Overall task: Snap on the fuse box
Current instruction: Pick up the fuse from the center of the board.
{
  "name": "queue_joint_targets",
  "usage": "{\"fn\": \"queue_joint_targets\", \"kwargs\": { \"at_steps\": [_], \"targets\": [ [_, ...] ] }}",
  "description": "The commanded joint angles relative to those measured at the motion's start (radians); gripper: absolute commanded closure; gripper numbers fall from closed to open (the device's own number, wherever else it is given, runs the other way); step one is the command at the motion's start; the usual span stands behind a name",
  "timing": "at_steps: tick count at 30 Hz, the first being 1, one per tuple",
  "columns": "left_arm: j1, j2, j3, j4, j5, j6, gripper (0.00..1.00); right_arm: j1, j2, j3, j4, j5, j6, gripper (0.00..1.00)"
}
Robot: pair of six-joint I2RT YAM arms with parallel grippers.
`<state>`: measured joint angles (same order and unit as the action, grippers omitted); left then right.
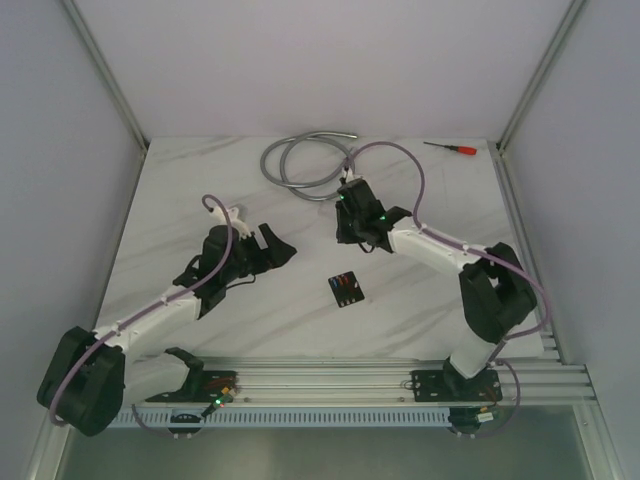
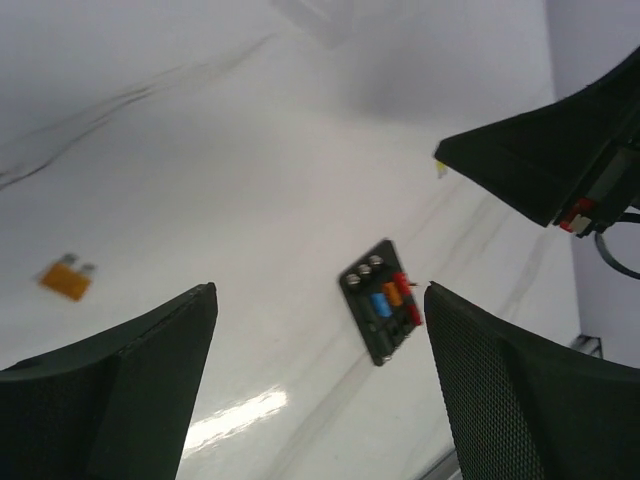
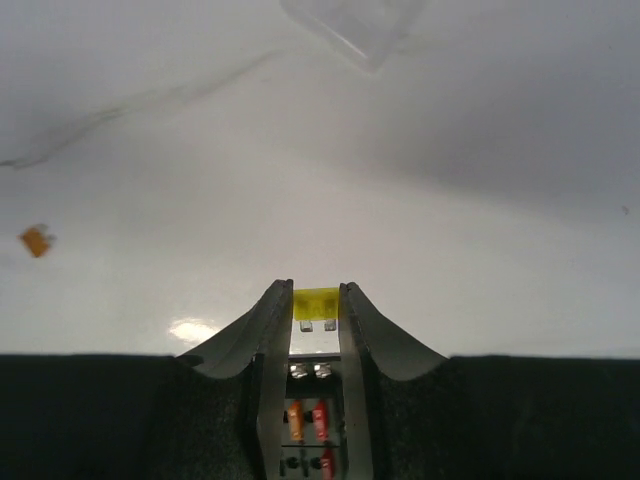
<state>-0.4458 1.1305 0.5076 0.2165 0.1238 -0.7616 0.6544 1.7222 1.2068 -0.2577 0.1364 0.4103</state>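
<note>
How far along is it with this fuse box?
Partway. The fuse box already holds several coloured fuses. The right fingers pinch a yellow fuse. An orange fuse lies loose on the table, and the clear cover is not on yet.

Table: white marble-veined top [image 1: 200,180], soft glare.
Walls: plain pale lilac panels [image 1: 320,60], three sides.
Frame: aluminium corner posts [image 1: 105,75]; slotted rail [image 1: 330,385] at near edge.

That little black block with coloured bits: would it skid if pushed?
Probably. The fuse box lies flat and unheld on the smooth, glossy table, so a sideways push would likely slide it. It looks like small rigid plastic, so probably light and stiff. Low and flat, it seems unlikely to tip.
</note>
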Motion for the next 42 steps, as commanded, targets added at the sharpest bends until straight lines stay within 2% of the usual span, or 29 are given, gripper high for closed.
{"fn": "queue_joint_targets", "kwargs": {
  "at_steps": [1, 6, 10, 15, 30, 42],
  "targets": [
    [-0.074, 0.015, -0.006, 0.184, -0.066, -0.035, 0.08, 0.021, -0.086, -0.049, 0.078, -0.040, 0.085, 0.78],
    [-0.171, 0.055, 0.004, 0.315, -0.162, -0.063, 0.17, 0.037, -0.170, -0.108, 0.159, -0.066, 0.166, 0.77],
    [-0.236, 0.105, 0.043, 0.361, -0.205, -0.036, 0.29, 0.046, -0.228, -0.144, 0.210, -0.084, 0.222, 0.76],
    [-0.266, 0.165, 0.081, 0.379, -0.203, -0.029, 0.47, 0.056, -0.259, -0.172, 0.248, -0.093, 0.262, 0.76],
    [-0.294, 0.243, 0.144, 0.422, -0.220, -0.006, 0.63, 0.072, -0.276, -0.195, 0.284, -0.130, 0.300, 0.76],
    [-0.297, 0.249, 0.138, 0.462, -0.223, -0.011, 0.88, 0.079, -0.310, -0.253, 0.330, -0.148, 0.345, 0.76]
  ]
}}
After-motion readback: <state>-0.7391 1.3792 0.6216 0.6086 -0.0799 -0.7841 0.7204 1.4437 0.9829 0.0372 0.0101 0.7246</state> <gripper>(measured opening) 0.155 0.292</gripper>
